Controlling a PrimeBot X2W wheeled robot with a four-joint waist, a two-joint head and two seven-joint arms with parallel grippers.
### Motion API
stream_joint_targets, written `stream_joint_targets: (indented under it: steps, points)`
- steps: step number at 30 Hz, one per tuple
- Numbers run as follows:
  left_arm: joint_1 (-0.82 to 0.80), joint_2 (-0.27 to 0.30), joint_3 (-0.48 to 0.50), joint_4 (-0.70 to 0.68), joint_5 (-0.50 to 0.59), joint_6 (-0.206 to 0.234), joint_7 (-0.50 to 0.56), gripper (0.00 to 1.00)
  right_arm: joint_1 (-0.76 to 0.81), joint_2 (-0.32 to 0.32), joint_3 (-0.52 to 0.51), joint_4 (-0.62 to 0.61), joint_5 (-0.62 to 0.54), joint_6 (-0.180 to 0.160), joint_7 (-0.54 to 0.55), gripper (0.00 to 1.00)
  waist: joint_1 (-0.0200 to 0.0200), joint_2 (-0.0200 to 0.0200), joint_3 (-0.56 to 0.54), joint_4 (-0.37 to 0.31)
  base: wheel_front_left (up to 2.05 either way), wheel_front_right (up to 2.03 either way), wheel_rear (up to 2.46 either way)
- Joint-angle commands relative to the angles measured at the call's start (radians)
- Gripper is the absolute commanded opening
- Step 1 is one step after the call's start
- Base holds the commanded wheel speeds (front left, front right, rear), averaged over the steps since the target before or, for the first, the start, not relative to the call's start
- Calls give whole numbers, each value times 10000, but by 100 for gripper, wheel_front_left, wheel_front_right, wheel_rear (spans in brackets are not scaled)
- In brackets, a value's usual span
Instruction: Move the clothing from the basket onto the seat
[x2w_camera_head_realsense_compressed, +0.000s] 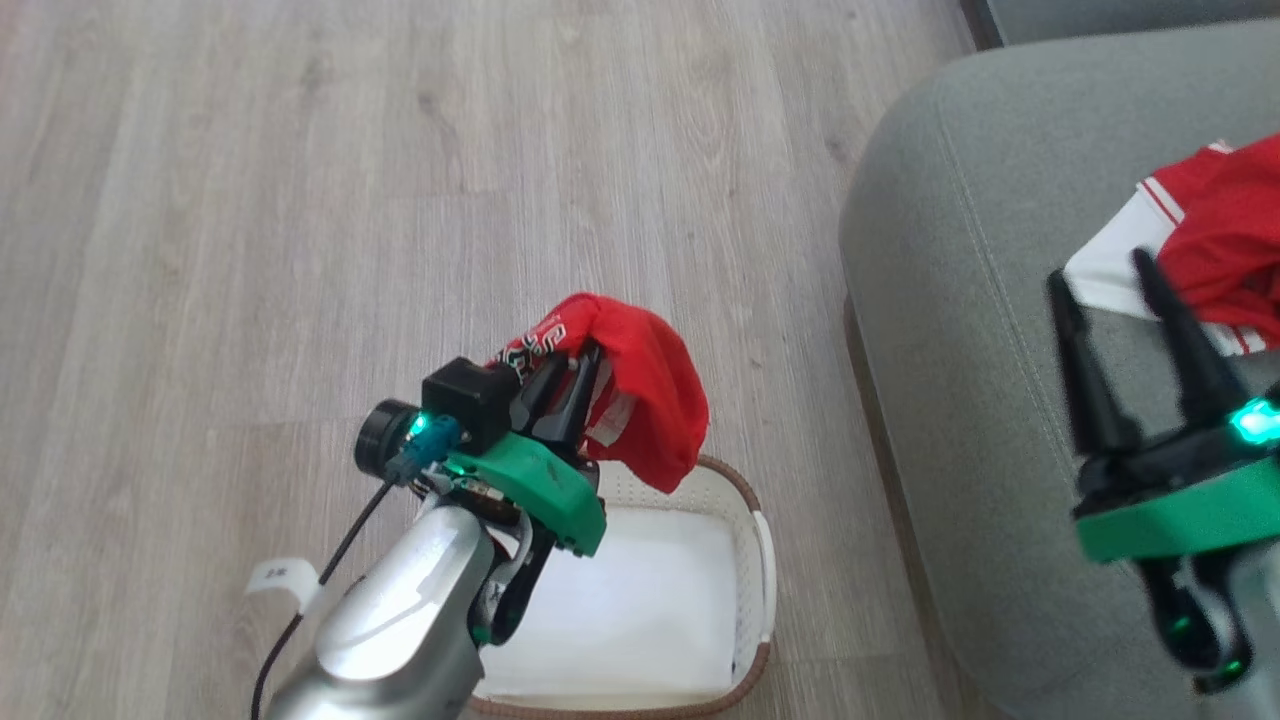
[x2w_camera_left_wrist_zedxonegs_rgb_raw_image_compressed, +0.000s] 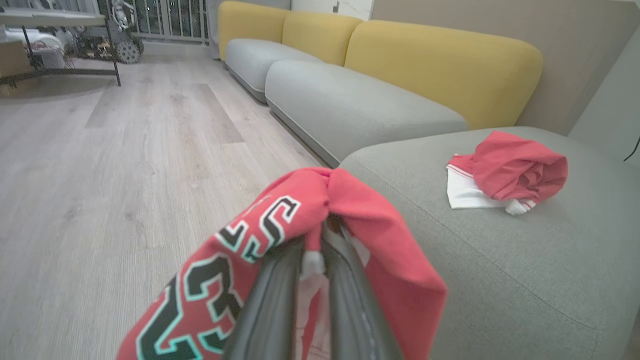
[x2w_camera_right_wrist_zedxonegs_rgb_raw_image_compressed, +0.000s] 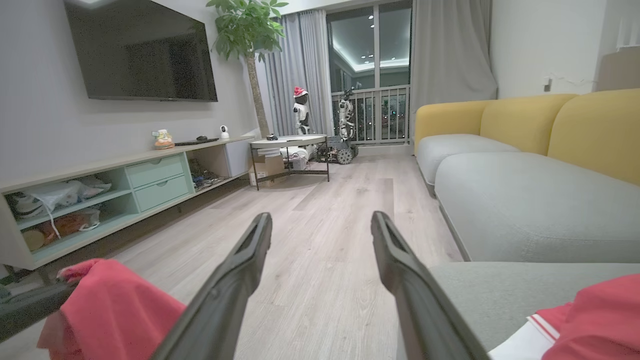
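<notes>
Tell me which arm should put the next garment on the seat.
Right. The left gripper is shut on the jersey, held above the basket beside the seat. The right gripper stands open and empty over the seat, near the garment lying there.

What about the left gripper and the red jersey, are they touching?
Touching. The left wrist view shows the left gripper pinched shut on the red jersey.
</notes>
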Motion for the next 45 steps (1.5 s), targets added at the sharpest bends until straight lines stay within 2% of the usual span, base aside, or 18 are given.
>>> stream_joint_targets:
  steps: [1,14,25,34,45]
  points:
    - [-453,233,407,-550,100,87,-103,0,29,-79,289,-244,-86,-2,-63,100,1,-1,-162,63,0,0,0]
    - [-1642,672,459,-2695,474,472,1047,0,258,132,965,-21,-66,-2,-63,100,1,-1,-311,-14,0,0,0]
    - [-1871,720,385,-3206,409,581,1535,0,161,157,1513,-6,-21,-2,-63,100,1,-1,-343,-219,0,0,0]
    - [-1917,618,232,-3079,294,514,1595,0,-665,98,3638,-43,-159,-2,-63,100,1,-1,-366,-187,0,0,0]
    - [-1924,429,-24,-2948,128,376,1592,0,-2709,771,5355,1719,-506,-2,-63,100,1,-1,-435,58,0,0,0]
